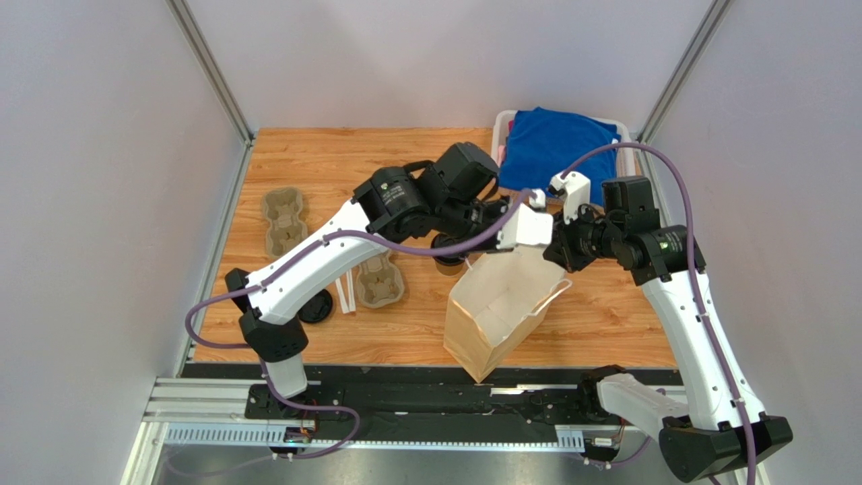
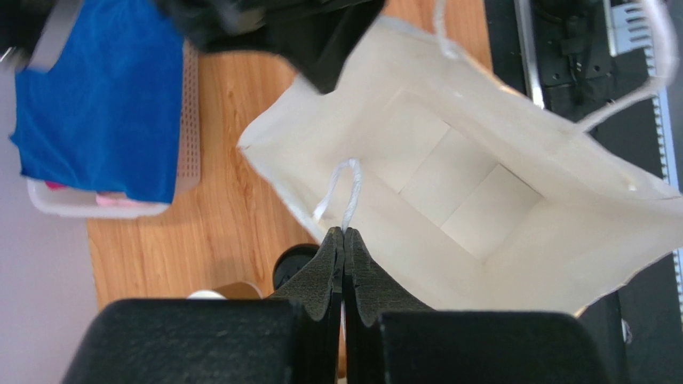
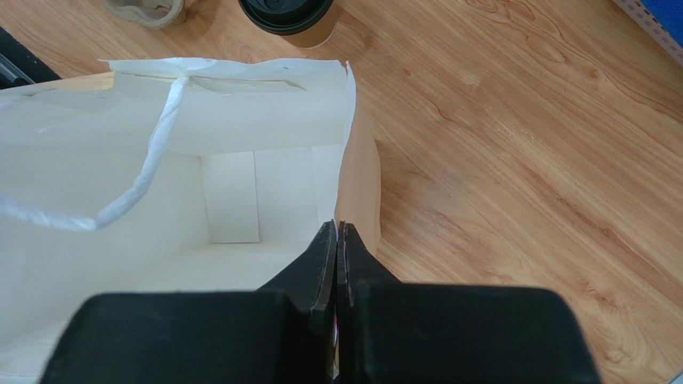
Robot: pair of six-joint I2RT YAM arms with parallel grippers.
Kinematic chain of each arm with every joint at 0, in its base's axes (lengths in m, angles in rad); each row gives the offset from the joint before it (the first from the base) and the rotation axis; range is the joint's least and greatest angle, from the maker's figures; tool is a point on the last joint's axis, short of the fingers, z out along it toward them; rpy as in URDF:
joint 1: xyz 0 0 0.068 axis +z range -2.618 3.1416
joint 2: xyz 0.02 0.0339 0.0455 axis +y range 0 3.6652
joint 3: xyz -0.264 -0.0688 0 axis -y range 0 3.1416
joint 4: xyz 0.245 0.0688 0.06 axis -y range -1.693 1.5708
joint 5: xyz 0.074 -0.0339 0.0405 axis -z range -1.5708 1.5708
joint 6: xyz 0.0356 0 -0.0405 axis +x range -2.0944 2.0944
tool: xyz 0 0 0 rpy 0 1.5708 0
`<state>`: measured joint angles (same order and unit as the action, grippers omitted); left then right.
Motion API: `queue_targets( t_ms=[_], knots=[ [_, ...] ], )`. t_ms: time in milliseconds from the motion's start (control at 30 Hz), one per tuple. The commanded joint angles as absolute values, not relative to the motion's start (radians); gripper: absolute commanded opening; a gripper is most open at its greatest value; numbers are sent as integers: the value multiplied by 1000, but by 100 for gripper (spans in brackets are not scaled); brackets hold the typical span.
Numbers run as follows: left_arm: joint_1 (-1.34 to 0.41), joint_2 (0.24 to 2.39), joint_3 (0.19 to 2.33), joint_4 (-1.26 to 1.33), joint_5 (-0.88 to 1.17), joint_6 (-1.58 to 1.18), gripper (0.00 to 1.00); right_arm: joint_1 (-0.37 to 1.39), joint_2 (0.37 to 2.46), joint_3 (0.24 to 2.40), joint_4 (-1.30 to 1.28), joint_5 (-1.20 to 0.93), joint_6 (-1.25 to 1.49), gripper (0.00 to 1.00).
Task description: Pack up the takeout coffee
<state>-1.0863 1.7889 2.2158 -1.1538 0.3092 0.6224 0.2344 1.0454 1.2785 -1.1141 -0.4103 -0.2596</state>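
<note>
The right jaws clamp the paper bag (image 1: 496,313) by its rim, the left jaws hold its handle.

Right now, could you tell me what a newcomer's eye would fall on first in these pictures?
The open, empty paper bag at the table's centre draws the eye first, with the left gripper pinched shut on its handle and the right gripper on its rim. Next come the bright blue cloth heaped in a white basket at the far right, and the takeout coffee, lid on, just beside the bag.
</note>
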Motion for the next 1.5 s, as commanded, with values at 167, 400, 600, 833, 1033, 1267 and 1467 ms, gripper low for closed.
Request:
queue_targets(
  t_ms=[167,400,600,833,1033,1267,1467],
  knots=[
    [-841,1635,1982,-901,446,174,0,238,1025,1241,-1074,-403,-278,0],
    [-781,1632,1849,-819,558,5,0,238,1022,1233,-1068,-402,-282,0],
    [-778,1680,1756,-824,689,-77,0,238,1019,1224,-1060,-403,-287,0],
    [-775,1741,1727,-827,729,-112,0,238,1014,1213,-1057,-402,-290,0],
    [-765,1775,1707,-822,801,-137,0,238,1015,1218,-1060,-413,-296,0],
    [-759,1735,1695,-799,828,-155,11,238,1042,1261,-1097,-436,-319,7],
    [-733,1658,1749,-818,781,-118,44,238,1060,1330,-1140,-430,-337,65]
  ],
)
